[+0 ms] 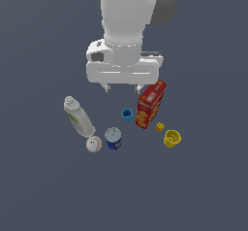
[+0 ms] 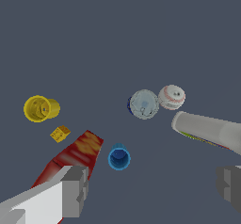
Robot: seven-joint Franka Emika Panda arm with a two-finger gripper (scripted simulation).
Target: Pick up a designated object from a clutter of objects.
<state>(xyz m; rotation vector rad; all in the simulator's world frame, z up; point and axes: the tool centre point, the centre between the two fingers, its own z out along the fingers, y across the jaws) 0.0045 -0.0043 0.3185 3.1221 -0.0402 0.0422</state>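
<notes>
The white baseball point(image 1: 94, 144) with red stitching lies on the grey floor, between the white bottle point(image 1: 79, 117) and the blue white-lidded can point(image 1: 114, 138). It also shows in the wrist view point(image 2: 171, 97), beside the can point(image 2: 143, 104). My gripper point(image 1: 123, 87) hangs open and empty above the clutter, well above and behind the ball. Its fingers point(image 2: 74, 191) show wide apart in the wrist view. The small blue cup point(image 1: 127, 114) sits almost under the gripper.
A red cracker box point(image 1: 150, 104) stands close to the gripper's finger on the exterior view's right. A tiny yellow cube point(image 1: 159, 126) and a yellow cup point(image 1: 172, 139) lie beyond it. The bottle point(image 2: 207, 130) lies near the other finger.
</notes>
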